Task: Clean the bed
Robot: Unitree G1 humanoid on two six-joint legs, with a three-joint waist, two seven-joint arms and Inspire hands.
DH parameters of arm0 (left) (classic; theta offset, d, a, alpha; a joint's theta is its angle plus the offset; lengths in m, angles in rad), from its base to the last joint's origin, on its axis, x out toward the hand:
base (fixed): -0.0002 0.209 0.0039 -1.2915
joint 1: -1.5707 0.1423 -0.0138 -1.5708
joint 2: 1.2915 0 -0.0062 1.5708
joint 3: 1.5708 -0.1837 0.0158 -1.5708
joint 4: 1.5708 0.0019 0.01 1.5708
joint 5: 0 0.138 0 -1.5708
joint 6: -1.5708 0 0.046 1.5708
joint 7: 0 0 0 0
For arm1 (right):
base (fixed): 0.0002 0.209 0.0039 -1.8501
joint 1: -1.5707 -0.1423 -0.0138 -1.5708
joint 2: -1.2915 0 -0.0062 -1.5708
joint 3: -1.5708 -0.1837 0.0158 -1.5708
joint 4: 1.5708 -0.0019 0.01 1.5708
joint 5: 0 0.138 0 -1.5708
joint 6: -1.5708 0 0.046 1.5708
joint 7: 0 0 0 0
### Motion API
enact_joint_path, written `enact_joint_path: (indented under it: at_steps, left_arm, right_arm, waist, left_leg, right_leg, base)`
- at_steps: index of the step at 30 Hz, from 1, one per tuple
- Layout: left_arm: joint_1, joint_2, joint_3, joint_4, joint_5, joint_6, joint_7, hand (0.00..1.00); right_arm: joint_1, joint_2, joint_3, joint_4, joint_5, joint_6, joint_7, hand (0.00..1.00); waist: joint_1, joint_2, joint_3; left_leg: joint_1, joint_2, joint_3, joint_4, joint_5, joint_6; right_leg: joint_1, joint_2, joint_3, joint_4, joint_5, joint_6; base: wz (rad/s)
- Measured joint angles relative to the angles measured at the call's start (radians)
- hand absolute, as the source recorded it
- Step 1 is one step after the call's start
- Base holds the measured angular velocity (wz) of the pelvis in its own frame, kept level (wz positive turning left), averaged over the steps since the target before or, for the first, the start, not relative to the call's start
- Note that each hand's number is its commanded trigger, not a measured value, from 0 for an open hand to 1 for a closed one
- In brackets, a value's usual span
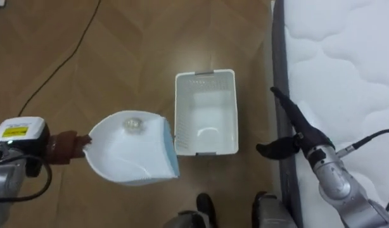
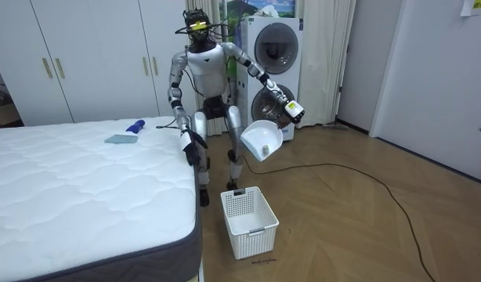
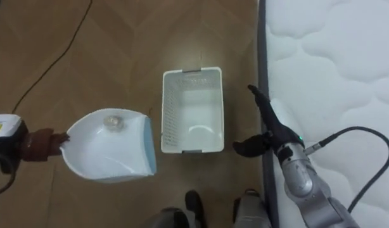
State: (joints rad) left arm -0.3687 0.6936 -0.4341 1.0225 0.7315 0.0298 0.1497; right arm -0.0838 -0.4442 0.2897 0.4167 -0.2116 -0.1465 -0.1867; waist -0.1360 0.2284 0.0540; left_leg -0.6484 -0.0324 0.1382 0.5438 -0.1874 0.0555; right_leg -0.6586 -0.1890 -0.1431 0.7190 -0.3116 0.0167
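We hold the stiff, light dustpan (image 1: 128, 158) over the floor beside the basket (image 1: 182, 117), left hand (image 1: 63, 147) clenched on its handle, the sensible grip. A crumpled wad (image 1: 132, 123) lies loose inside and would likely roll. The right hand (image 1: 303, 136) hangs released at the bed (image 1: 346, 57) edge.

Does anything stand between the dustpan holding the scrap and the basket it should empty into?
Nothing visible. The dustpan with the scrap hangs beside the white basket, whose top is unobstructed; the right hand is on its far side.
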Motion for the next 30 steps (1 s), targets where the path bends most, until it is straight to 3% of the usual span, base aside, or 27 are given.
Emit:
enact_joint_path:
  at_steps: [3,8,11,16,30]
  left_arm:
    - [-0.035,0.008,-0.001,0.034,-0.032,0.011,-0.047,1.0]
    - [-0.056,0.067,-0.001,0.037,-0.097,0.012,-0.101,1.0]
    - [-0.061,0.077,-0.001,0.038,-0.112,0.014,-0.116,1.0]
    - [-0.088,0.084,-0.001,0.047,-0.112,0.015,-0.123,1.0]
    - [-0.13,0.084,-0.001,0.067,-0.111,0.014,-0.118,1.0]
  right_arm:
    - [-0.008,0.0,0.0,-0.006,-0.02,-0.008,0.001,0.0]
    - [-0.013,-0.007,0.001,-0.017,-0.068,-0.019,0.003,0.0]
    - [-0.013,-0.015,0.001,-0.02,-0.069,-0.027,0.006,0.0]
    - [-0.01,-0.022,0.001,-0.038,-0.069,-0.03,0.018,0.0]
    - [-0.009,-0.03,-0.009,-0.038,-0.02,-0.036,0.058,0.0]
  waist:
    - [-0.007,0.02,-0.0004]
    - [-0.035,0.043,-0.0028]
    - [-0.039,0.054,-0.004]
    - [-0.051,0.066,-0.0029]
    - [-0.055,0.069,-0.0018]
  left_leg:
    - [0.015,-0.005,0.035,-0.006,0.001,-0.002]
    - [0.053,-0.016,0.068,-0.027,0.007,-0.012]
    - [0.067,-0.016,0.088,-0.031,0.01,-0.016]
    - [0.075,0.006,0.181,-0.031,0.014,-0.009]
    - [0.089,0.018,0.185,-0.035,0.014,-0.009]
  right_leg:
    - [-0.022,-0.007,0.038,0.033,-0.016,-0.003]
    - [-0.03,-0.015,0.076,0.08,-0.046,-0.012]
    - [-0.03,-0.013,0.088,0.087,-0.053,-0.015]
    - [-0.031,-0.006,0.102,0.097,-0.064,-0.021]
    - [-0.016,-0.001,0.104,0.089,-0.064,-0.02]
  base:
    - [-0.15]
    - [-0.1]
    - [-0.05]
    - [0.02]
    - [-0.01]
